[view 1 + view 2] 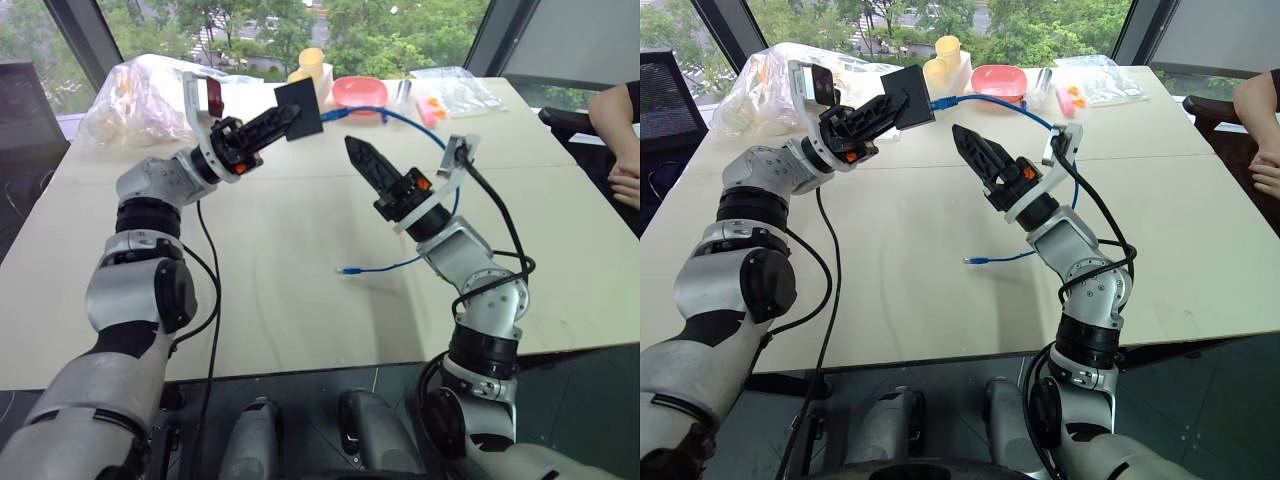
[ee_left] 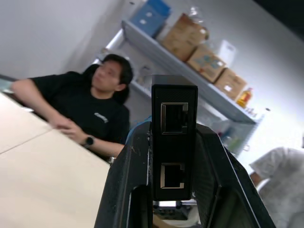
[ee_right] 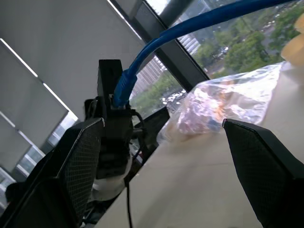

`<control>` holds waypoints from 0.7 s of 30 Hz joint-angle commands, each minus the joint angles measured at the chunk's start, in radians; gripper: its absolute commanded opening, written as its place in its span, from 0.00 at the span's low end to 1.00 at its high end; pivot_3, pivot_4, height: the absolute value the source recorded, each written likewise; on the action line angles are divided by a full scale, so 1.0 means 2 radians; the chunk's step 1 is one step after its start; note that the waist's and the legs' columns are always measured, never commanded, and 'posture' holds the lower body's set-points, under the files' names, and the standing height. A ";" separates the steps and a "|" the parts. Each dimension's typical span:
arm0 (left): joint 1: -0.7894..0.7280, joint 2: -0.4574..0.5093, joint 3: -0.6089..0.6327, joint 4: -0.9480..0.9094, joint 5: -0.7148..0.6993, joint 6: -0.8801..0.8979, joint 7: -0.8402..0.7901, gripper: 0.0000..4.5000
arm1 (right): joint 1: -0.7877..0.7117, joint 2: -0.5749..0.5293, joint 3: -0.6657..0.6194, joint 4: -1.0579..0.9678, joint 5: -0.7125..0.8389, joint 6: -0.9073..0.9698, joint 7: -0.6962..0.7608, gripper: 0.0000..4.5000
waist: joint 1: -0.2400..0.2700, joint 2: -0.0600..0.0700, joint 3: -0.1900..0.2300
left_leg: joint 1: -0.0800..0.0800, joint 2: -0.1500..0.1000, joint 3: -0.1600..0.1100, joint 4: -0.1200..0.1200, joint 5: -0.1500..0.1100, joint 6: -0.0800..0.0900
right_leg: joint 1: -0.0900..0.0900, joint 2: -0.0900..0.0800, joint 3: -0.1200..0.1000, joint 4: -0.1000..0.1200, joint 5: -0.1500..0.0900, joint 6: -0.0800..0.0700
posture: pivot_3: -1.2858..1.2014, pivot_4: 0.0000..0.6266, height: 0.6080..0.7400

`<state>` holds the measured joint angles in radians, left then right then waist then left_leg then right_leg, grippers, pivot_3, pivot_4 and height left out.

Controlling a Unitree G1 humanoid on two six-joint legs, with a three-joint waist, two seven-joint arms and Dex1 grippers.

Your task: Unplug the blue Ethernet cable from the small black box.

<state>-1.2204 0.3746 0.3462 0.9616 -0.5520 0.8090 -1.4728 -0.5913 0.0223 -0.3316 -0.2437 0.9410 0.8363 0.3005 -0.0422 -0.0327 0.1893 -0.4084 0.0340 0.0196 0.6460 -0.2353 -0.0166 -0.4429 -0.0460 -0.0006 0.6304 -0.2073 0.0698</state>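
My left gripper point(image 1: 283, 118) is shut on the small black box point(image 1: 298, 107) and holds it up over the far part of the table. In the left wrist view the box point(image 2: 174, 137) stands between the two fingers point(image 2: 126, 190), showing two empty ports. The blue Ethernet cable point(image 1: 400, 122) is plugged into the box's far edge. From there it arcs right, drops behind my right arm and ends in a loose plug lying on the table point(image 1: 345, 270). My right gripper point(image 3: 161, 126) is open and empty, a short way off from the plugged-in end point(image 3: 123, 90).
At the far edge of the table point(image 1: 300, 300) are a pink bowl point(image 1: 360, 95), yellow cups point(image 1: 311, 65) and clear plastic bags point(image 1: 140, 95). A person's arm point(image 1: 620, 130) rests at the table's right side. A black cable point(image 1: 205, 300) hangs from my left arm.
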 commanded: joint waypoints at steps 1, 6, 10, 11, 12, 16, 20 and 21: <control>0.009 -0.003 0.001 -0.048 -0.026 0.027 0.009 0.12 | -0.007 0.001 0.017 -0.015 0.012 -0.017 -0.005 0.93 | 0.000 0.000 0.000 | 0.000 0.000 0.000 0.000 0.000 0.000 | 0.000 0.000 0.000 0.000 0.000 0.000 | 0.52 0.24 1.00; 0.024 -0.010 -0.001 -0.073 -0.036 0.038 0.026 0.12 | -0.014 0.002 0.032 -0.008 0.022 -0.029 -0.003 0.93 | 0.000 0.000 0.000 | 0.000 0.000 0.000 0.000 0.000 0.000 | 0.000 0.000 0.000 0.000 0.000 0.000 | 0.52 0.24 1.00; 0.030 -0.013 -0.001 -0.081 -0.043 0.040 0.037 0.12 | -0.018 -0.002 0.042 -0.004 0.023 -0.039 -0.001 0.93 | 0.000 0.000 0.000 | 0.000 0.000 0.000 0.000 0.000 0.000 | 0.000 0.000 0.000 0.000 0.000 0.000 | 0.52 0.24 1.00; 0.031 -0.014 -0.002 -0.083 -0.044 0.041 0.039 0.12 | -0.017 -0.003 0.044 -0.004 0.024 -0.039 0.000 0.93 | 0.000 0.000 0.000 | 0.000 0.000 0.000 0.000 0.000 0.000 | 0.000 0.000 0.000 0.000 0.000 0.000 | 0.52 0.24 1.00; 0.032 -0.014 -0.002 -0.085 -0.045 0.041 0.041 0.12 | -0.016 -0.004 0.046 -0.005 0.025 -0.040 -0.001 0.93 | 0.000 0.000 0.000 | 0.000 0.000 0.000 0.000 0.000 0.000 | 0.000 0.000 0.000 0.000 0.000 0.000 | 0.52 0.24 1.00; 0.037 -0.014 -0.006 -0.087 -0.049 0.041 0.043 0.12 | -0.015 -0.006 0.050 -0.005 0.028 -0.044 -0.003 0.93 | 0.000 0.000 0.000 | 0.000 0.000 0.000 0.000 0.000 0.000 | 0.000 0.000 0.000 0.000 0.000 0.000 | 0.52 0.24 1.00; 0.042 -0.015 -0.010 -0.096 -0.054 0.045 0.042 0.12 | -0.015 -0.006 0.050 -0.003 0.033 -0.048 -0.007 0.93 | 0.000 0.000 0.000 | 0.000 0.000 0.000 0.000 0.000 0.000 | 0.000 0.000 0.000 0.000 0.000 0.000 | 0.52 0.24 1.00; 0.044 -0.015 -0.012 -0.100 -0.054 0.047 0.041 0.12 | -0.016 -0.005 0.050 -0.002 0.035 -0.049 -0.009 0.93 | 0.000 0.000 0.000 | 0.000 0.000 0.000 0.000 0.000 0.000 | 0.000 0.000 0.000 0.000 0.000 0.000 | 0.52 0.24 1.00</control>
<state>-1.1248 0.3432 0.3265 0.8056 -0.6300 0.8945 -1.3838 -0.6025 0.0120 -0.2335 -0.2310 0.9846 0.7565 0.2856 -0.0421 -0.0326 0.1893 -0.4089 0.0338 0.0196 0.6462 -0.2356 -0.0161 -0.4432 -0.0460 -0.0006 0.6303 -0.2077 0.0702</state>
